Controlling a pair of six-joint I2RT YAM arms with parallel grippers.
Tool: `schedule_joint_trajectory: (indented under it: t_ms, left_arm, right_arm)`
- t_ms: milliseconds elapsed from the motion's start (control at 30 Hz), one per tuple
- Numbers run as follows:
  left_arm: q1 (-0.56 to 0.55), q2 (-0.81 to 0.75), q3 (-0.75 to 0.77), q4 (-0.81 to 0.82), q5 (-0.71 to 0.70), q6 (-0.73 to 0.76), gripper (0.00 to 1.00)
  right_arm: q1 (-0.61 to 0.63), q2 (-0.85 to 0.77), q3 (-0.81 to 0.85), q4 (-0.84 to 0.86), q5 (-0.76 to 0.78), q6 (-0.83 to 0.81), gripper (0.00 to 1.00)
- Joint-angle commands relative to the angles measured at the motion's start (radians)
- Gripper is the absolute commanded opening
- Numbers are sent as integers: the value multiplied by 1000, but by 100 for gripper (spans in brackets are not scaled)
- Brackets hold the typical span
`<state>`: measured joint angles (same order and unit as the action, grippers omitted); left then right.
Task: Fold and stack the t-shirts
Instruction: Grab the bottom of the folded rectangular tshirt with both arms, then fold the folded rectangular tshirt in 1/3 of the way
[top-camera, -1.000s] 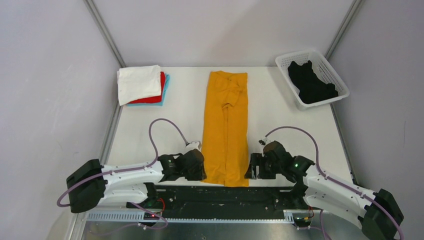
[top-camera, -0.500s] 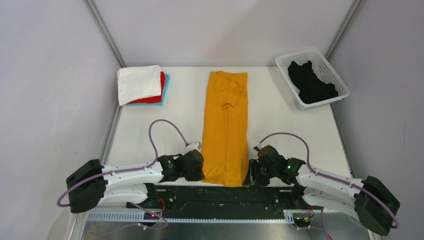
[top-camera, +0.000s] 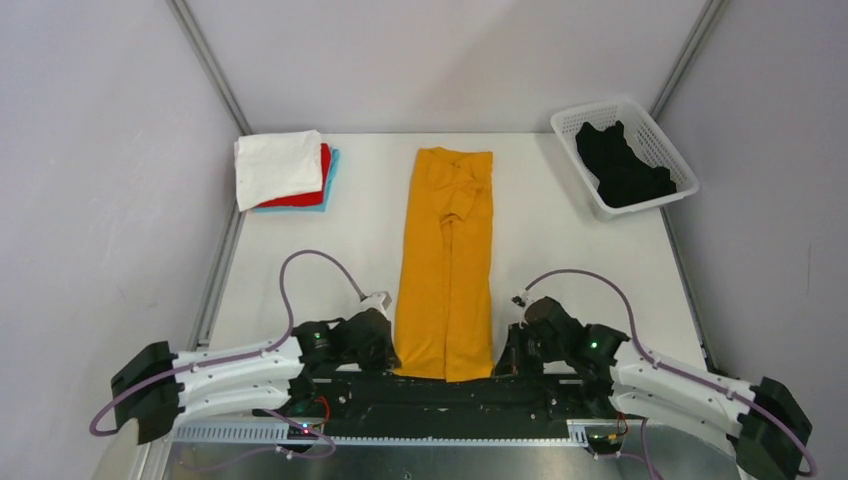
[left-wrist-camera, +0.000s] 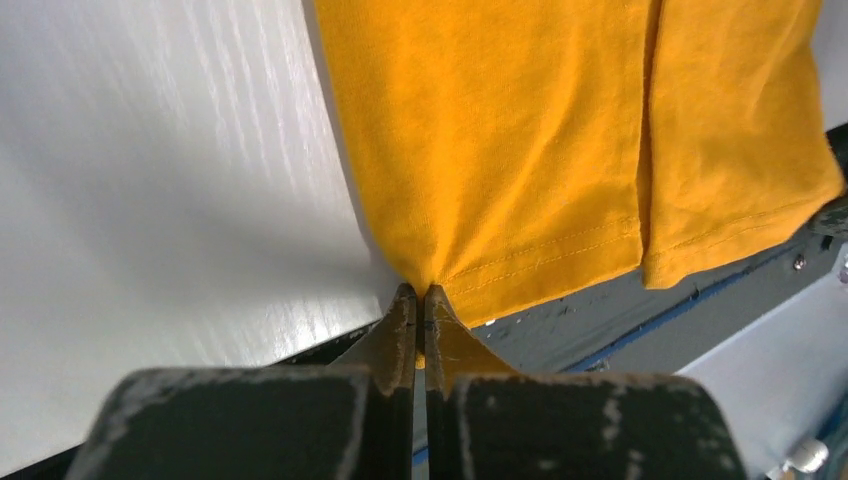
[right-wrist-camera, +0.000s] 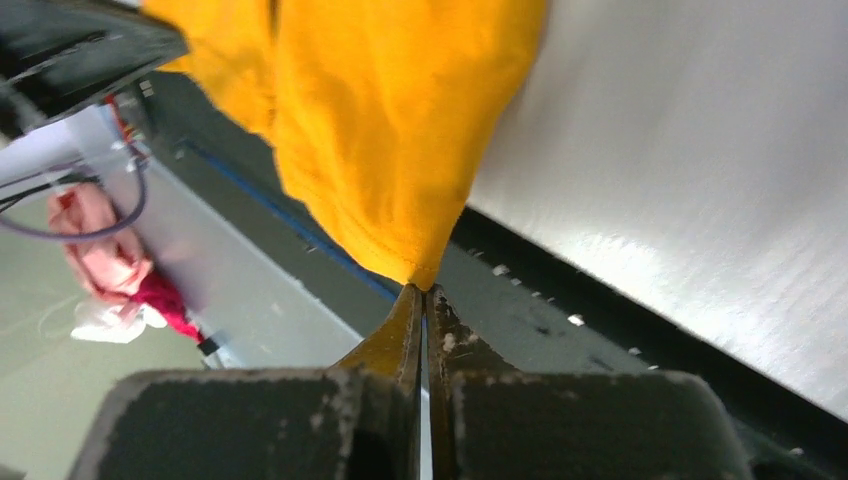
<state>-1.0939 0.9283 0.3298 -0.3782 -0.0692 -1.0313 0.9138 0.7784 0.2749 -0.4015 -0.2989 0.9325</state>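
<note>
A mustard-yellow t-shirt (top-camera: 447, 260) lies folded into a long narrow strip down the middle of the table, its hem hanging over the near edge. My left gripper (top-camera: 393, 357) is shut on the strip's near left corner (left-wrist-camera: 425, 280). At the near right corner (right-wrist-camera: 420, 270) my right gripper (top-camera: 495, 365) is shut on the hem. A black t-shirt (top-camera: 622, 168) lies crumpled in the white basket (top-camera: 590, 190) at the back right. White (top-camera: 277, 165), red (top-camera: 322, 180) and light-blue (top-camera: 330, 190) folded t-shirts form a stack at the back left.
The table's near edge drops onto a black rail (top-camera: 440, 395) between the arm bases. Purple cables (top-camera: 310, 265) loop over each arm. Grey walls and metal posts (top-camera: 210, 70) close the back and sides.
Both grippers have closed on the yellow shirt's near corners and pulled back toward the table's near edge. The strip has slid slightly toward me.
</note>
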Motion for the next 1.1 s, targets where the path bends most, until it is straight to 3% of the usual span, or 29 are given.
schedule_joint_trajectory:
  t_ms: [0,133,333,533,700,1067]
  left_arm:
    - [-11,-109,-35,-51,54,-22,0]
    - [-15,-137,9,-47,81,2,0]
    - [-14,-115,115,-44,42,77,0]
    - [49,-17,224,-33,-3,165,0]
    - [195,86,329,-15,-21,242,0]
    - [451,375,603,19,-23,347,0]
  right_arm:
    - [19,-132,-11,-64,-106,21,0]
    - [70,-128,-7,18,-192,34,0]
    - [63,-55,81,-18,-88,-33,0]
    - [-110,-20,170,-54,-81,-152,0]
    - [-261,64,233,40,-165,-212,0]
    - [-490,333,407,264,-127,-259,0]
